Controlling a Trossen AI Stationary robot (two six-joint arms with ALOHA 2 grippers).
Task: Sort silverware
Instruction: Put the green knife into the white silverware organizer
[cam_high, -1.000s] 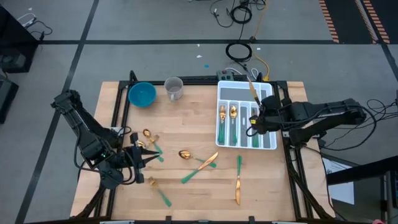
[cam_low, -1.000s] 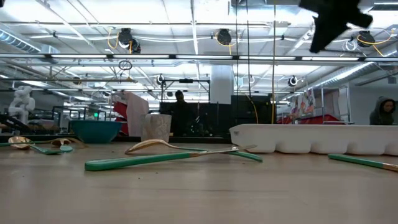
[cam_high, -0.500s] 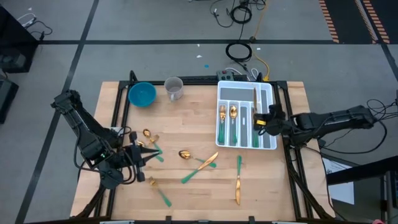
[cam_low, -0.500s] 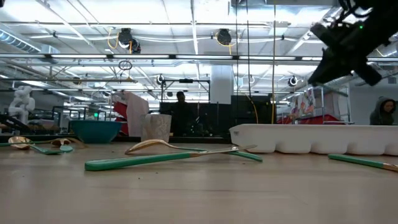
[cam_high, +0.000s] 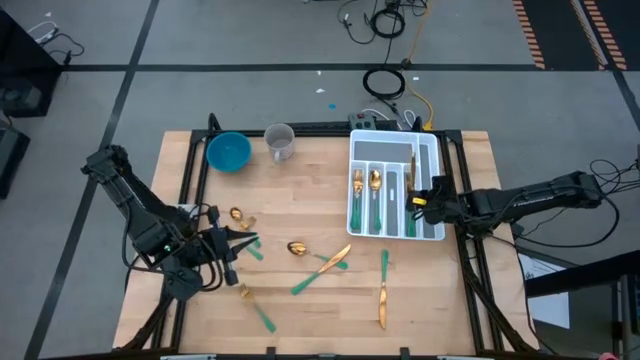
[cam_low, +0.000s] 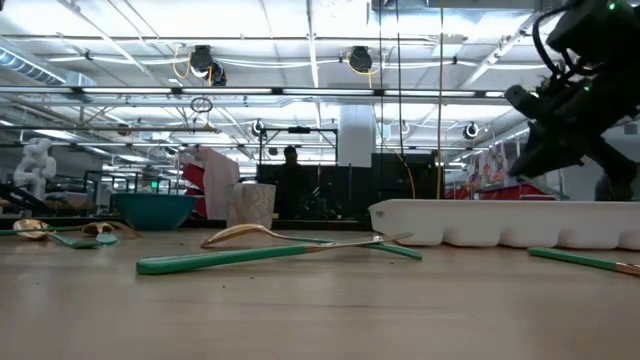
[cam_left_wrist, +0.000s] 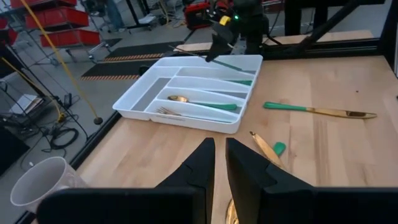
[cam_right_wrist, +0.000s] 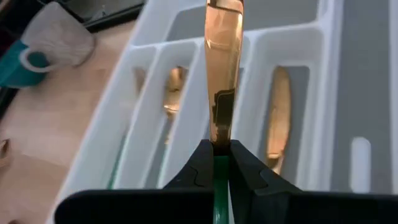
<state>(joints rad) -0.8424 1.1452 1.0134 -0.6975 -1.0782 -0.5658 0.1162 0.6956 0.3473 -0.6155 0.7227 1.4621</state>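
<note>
A white tray (cam_high: 432, 150) is seen at the far right of the wooden table (cam_high: 300, 320), and the right gripper (cam_high: 418, 201) is poised over its right-hand compartments. Its fingers are clenched on a knife (cam_right_wrist: 222, 74): in the right wrist view the green handle is pinched between the two dark fingers (cam_right_wrist: 198, 167) and the gold blade is pointed out over the tray's slots.

Inside the tray, a fork (cam_high: 357, 187) and a spoon (cam_high: 375, 185) can be counted in two neighbouring slots, and at least one more green-handled piece is lodged in a slot to their right; an exact count there cannot be given, as the gripper covers part of it.

Out on the open table, a loose knife (cam_high: 383, 293) is laid near the front right, and another spoon (cam_high: 297, 248) and a gold-bladed piece with a green handle (cam_high: 320, 270) lie mid-table. Another fork (cam_high: 254, 306) is spotted near the front left.

The left gripper (cam_high: 240, 244) is held high at the left side above a small cluster of pieces (cam_high: 236, 214). Its fingers (cam_left_wrist: 205, 163) are nearly closed with a slim gap between them, and whether anything is grasped cannot be told.

One blue bowl (cam_high: 229, 151) and one grey mug (cam_high: 280, 141) are stood side by side at the far edge.
</note>
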